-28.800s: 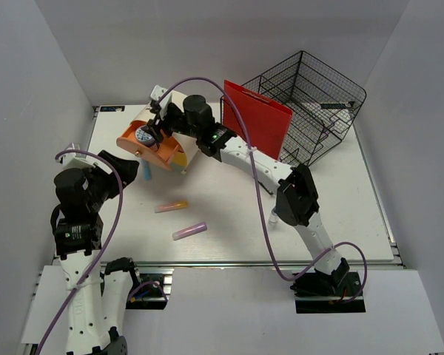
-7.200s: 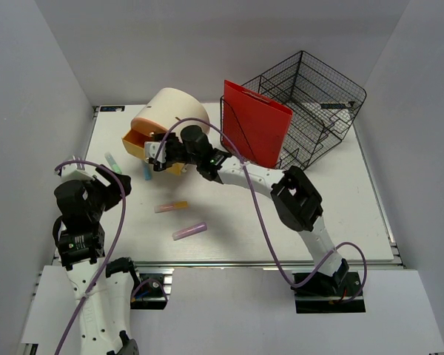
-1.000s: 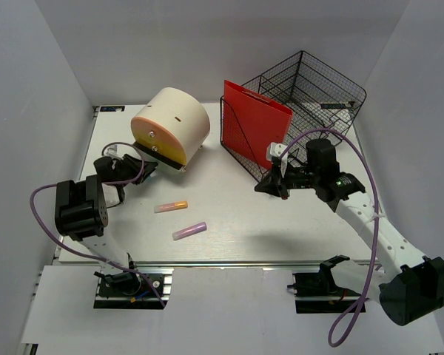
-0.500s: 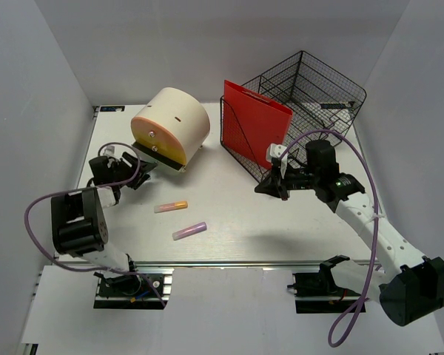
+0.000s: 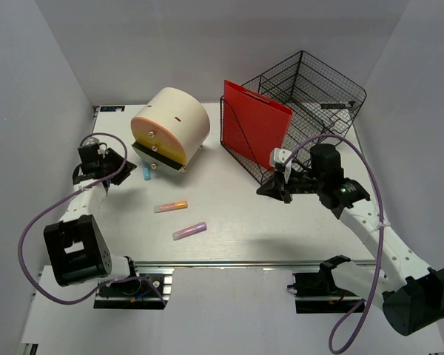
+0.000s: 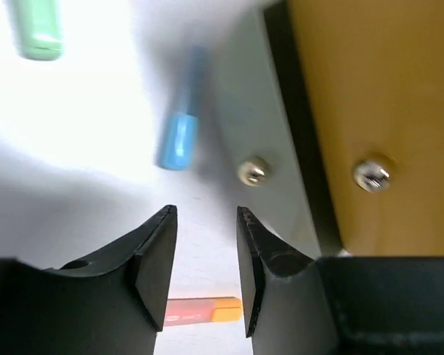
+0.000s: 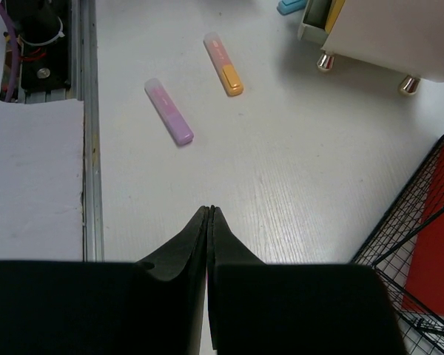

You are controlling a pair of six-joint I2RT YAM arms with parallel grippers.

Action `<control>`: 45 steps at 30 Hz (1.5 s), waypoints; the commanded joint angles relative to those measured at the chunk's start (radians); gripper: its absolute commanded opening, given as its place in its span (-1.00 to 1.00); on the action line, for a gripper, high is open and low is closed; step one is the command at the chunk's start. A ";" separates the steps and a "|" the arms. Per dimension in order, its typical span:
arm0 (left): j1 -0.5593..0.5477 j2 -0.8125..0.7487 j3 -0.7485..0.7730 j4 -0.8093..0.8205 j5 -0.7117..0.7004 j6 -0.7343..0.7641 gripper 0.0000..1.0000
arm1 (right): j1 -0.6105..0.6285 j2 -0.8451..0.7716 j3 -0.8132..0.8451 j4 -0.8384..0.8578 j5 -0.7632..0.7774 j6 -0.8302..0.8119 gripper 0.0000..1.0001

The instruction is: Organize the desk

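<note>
White bench (image 5: 229,214) under everything, filling the middle of the top view, with a metal rail (image 5: 229,262) along the near edge by the arm bases.

Black wire basket (image 5: 318,89) at far right corner of bench, tipped at an angle. Red folder (image 5: 259,122) upright within the wire at basket's left end.

Cream drum-shaped box (image 5: 174,122) at far left of bench, lying on its side, orange face turned toward the left arm. Small metal feet (image 7: 325,62) under its near edge.

Right claw (image 5: 270,190) high over bench just in front of the red folder's near corner. Fingers pressed together to a single seam in wrist view (image 7: 209,211), gripping nothing. Bare bench directly below.

Left claw (image 5: 109,164) at left edge of bench, just beside the drum and aimed toward it. In wrist view (image 6: 205,222), fingers parted by a moderate gap, with the orange-pink highlighter showing between them on the bench beyond.

Orange-pink highlighter (image 5: 170,207) flat on bench, near left of centre. Purple highlighter (image 5: 189,231) just nearer the rail, roughly parallel, apart from the first. Both well clear of either claw.

Blue marker (image 5: 146,173) flat on bench at drum's near-left corner, far end under the drum's edge, blurred in left wrist view (image 6: 181,133).

Green marker (image 6: 37,29) at top left of left wrist view, partly cut off, well apart from the blue one.
</note>
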 commanded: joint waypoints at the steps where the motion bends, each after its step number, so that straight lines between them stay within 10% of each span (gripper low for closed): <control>1: 0.020 0.000 0.072 -0.145 -0.176 0.033 -0.05 | -0.002 -0.032 -0.011 0.029 -0.029 -0.015 -0.93; 20: 0.011 0.511 0.609 -0.369 -0.566 0.168 0.36 | 0.003 -0.047 -0.022 0.029 -0.034 -0.025 -0.93; 45: 0.002 0.700 0.732 -0.317 -0.457 0.235 0.22 | -0.002 -0.018 -0.027 0.028 -0.024 -0.030 -0.93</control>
